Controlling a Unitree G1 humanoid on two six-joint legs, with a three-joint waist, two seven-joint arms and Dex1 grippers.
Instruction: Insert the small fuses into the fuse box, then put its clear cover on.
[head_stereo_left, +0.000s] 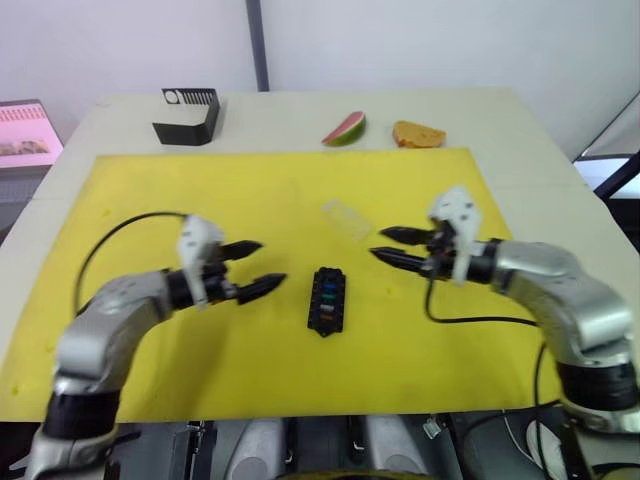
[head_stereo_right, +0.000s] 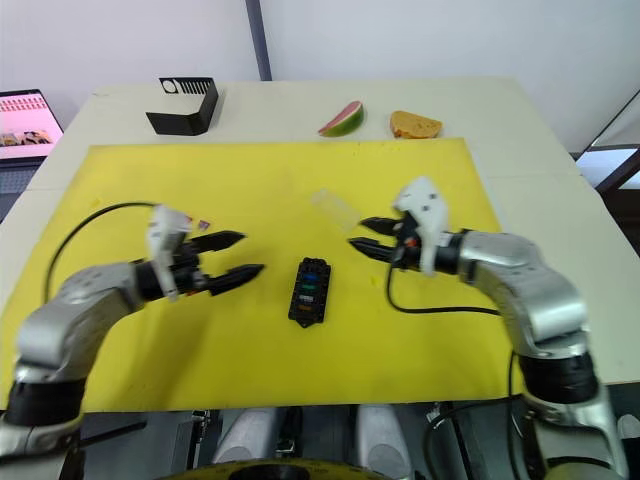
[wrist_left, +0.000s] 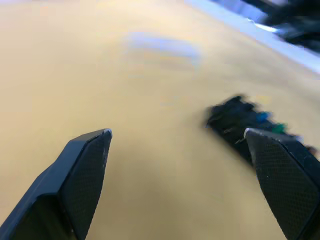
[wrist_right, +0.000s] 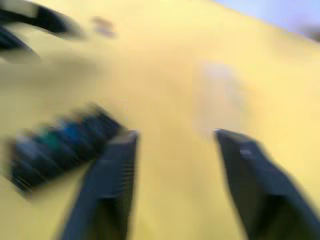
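The left gripper (head_stereo_left: 252, 268) hovers over the yellow mat (head_stereo_left: 150, 190) with its two black fingers spread wide and nothing between them. Just beyond its fingertips, toward the robot's right, lies the fuse box (head_stereo_left: 327, 300), a small black block flat on the mat, with coloured small fuses (head_stereo_left: 326, 294) already seated in its slots; blue, green and amber show, but how many are in cannot be told.

The right gripper (head_stereo_left: 388, 246) hovers on the far side of the block, fingers likewise apart and empty, pointing inward. Just ahead of its tips and a little farther from the robot rests the clear cover (head_stereo_left: 346, 219), faint against the yellow and apart from the block.

Farther out, on the bare table (head_stereo_left: 560, 170), sit a larger black box (head_stereo_left: 187, 115), a watermelon slice (head_stereo_left: 345, 129) and a piece of bread (head_stereo_left: 418, 134).

The cover looks like the last step, after the fuses still loose on the mat. The risks: the thin lid may slide under a closing finger instead of lifting, or the light block may be nudged askew by either gripper, spoiling the alignment.
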